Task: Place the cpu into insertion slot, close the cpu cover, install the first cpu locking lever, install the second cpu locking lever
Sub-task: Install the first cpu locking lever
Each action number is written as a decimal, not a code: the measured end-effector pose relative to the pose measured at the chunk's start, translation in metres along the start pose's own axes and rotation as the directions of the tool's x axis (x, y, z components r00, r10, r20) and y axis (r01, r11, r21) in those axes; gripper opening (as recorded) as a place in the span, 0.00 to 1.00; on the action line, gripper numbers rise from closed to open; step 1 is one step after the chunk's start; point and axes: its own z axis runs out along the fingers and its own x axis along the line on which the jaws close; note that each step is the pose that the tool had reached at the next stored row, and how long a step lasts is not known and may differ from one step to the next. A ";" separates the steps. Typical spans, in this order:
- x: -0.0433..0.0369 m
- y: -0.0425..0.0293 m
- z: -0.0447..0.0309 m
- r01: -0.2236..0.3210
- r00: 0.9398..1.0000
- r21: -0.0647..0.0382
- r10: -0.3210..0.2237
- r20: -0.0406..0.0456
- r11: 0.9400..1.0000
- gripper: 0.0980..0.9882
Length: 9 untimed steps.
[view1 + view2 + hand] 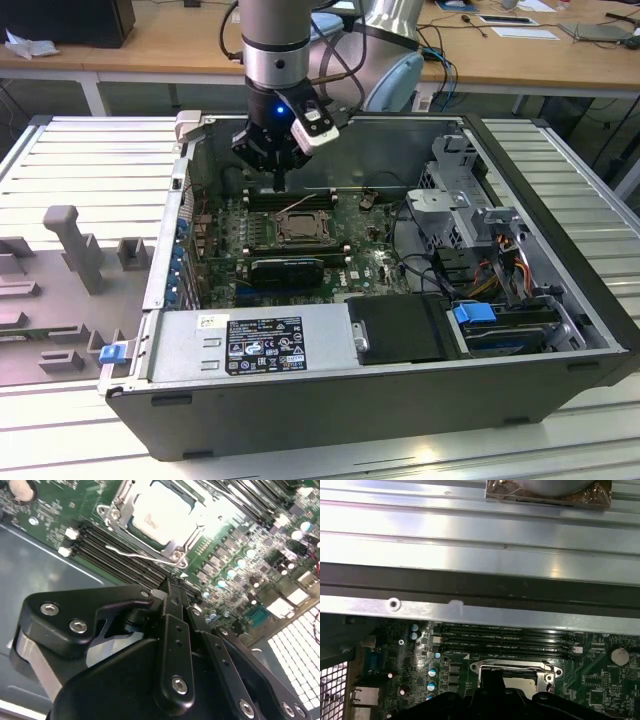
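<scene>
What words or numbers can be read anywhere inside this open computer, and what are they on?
Black label on the silver power supply box: white print, too small to read.
Small white sticker beside it: too small.
Pale silver square cpu: faint marks, blurred.
Long black memory slots: tiny white print, unreadable.
No text can be quoted.

I see ribbed metal table [90, 165] carrying open PC case [350, 405]; grey fixtures [72, 245] sit on table at exterior view's left.
</scene>
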 end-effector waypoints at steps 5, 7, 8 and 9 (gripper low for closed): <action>-0.0049 -0.0003 0.0010 -0.001 1.000 -0.038 0.001 0.003 0.999 0.01; -0.0048 -0.0005 0.0022 -0.001 1.000 -0.038 0.001 0.003 0.999 0.01; -0.0048 -0.0006 0.0038 -0.001 1.000 -0.038 0.001 0.003 0.999 0.01; -0.0048 -0.0007 0.0052 0.001 1.000 -0.038 -0.001 0.002 0.999 0.01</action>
